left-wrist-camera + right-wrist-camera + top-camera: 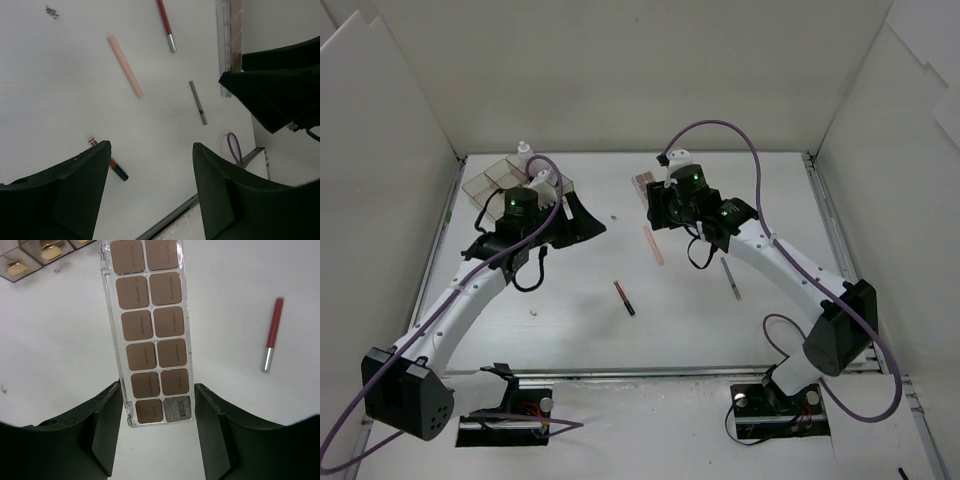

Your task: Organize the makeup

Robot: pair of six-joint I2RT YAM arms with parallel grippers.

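Brown palette (152, 330) hangs above the table (60, 340), its near end pinched between the fingers of my right gripper (156, 390). Held by one end only, that slick plastic may, I judge, swivel or slip on the way. Beside the box (510, 178) my left gripper (150, 147) hangs spread and empty, so the arms could clash on delivery.

Both arms are extended forward, elbows bent. The left gripper (151, 150) is held with jaws spread wide; the right gripper (156, 390) is pointed downward, jaws closed on the palette.
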